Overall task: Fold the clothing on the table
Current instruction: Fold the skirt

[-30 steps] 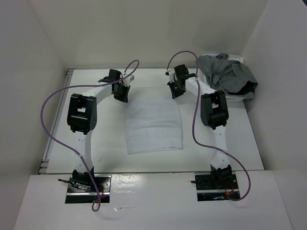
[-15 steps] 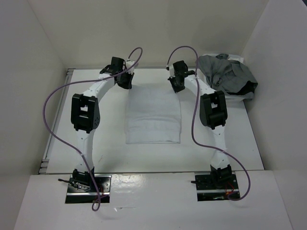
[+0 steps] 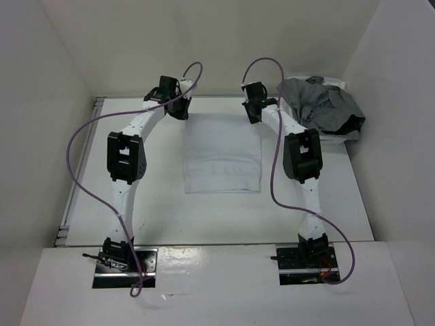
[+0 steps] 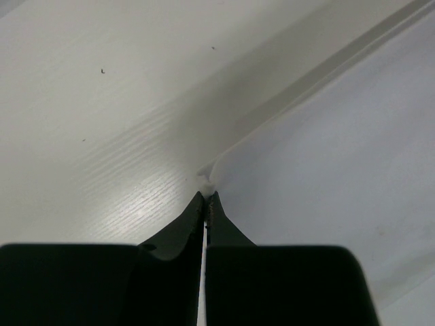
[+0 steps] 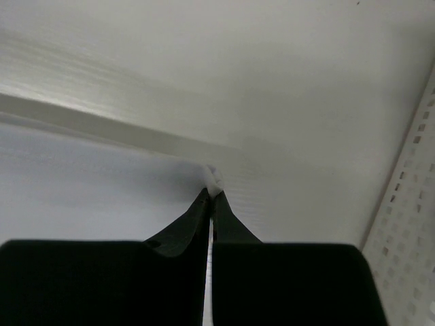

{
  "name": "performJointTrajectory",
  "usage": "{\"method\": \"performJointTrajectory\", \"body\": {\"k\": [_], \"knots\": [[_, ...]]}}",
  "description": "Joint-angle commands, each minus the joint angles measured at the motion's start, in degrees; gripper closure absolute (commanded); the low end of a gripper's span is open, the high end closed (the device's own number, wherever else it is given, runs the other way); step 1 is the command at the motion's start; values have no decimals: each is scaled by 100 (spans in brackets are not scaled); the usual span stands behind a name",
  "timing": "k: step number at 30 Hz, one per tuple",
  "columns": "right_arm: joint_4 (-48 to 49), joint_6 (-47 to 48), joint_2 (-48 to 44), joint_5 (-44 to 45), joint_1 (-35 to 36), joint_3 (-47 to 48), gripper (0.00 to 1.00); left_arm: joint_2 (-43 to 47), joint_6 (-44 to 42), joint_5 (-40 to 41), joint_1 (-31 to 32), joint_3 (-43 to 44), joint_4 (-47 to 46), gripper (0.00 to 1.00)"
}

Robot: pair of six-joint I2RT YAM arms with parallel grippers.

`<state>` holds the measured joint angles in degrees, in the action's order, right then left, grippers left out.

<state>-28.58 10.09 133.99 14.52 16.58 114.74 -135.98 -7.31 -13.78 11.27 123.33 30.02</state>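
- The left arm [image 3: 126,156] and right arm [image 3: 302,156] both stretch towards the far side of the table [image 3: 156,204], wrists angled inward.
- At the far right, a white perforated bin [image 5: 408,204] holds a heap of grey garments [image 3: 323,105].
- The white cloth [image 3: 223,156] is mid-table, between the arms, its far edge held up off the table.
- The left gripper [image 4: 206,200] is clenched on the cloth's far left corner.
- The right gripper [image 5: 211,197] is clenched on its far right corner.
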Motion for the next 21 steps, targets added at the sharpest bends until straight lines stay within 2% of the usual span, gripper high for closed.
{"method": "performJointTrajectory", "body": {"k": [1, 7, 14, 21], "knots": [[406, -121, -488, 376, -41, 374, 100, -7, 28, -37, -72, 455, 126, 100], [45, 116, -1208, -422, 12, 217, 100, 449, -42, -476, -72, 307, 232, 100], [-139, 722, -2508, -959, 12, -943, 96, 1512, -622, -801, -72, -835, 347, 100], [-605, 1504, -3265, -1083, 65, -2165, 100, 2645, -1149, -1179, -2, -2031, 671, 100]]}}
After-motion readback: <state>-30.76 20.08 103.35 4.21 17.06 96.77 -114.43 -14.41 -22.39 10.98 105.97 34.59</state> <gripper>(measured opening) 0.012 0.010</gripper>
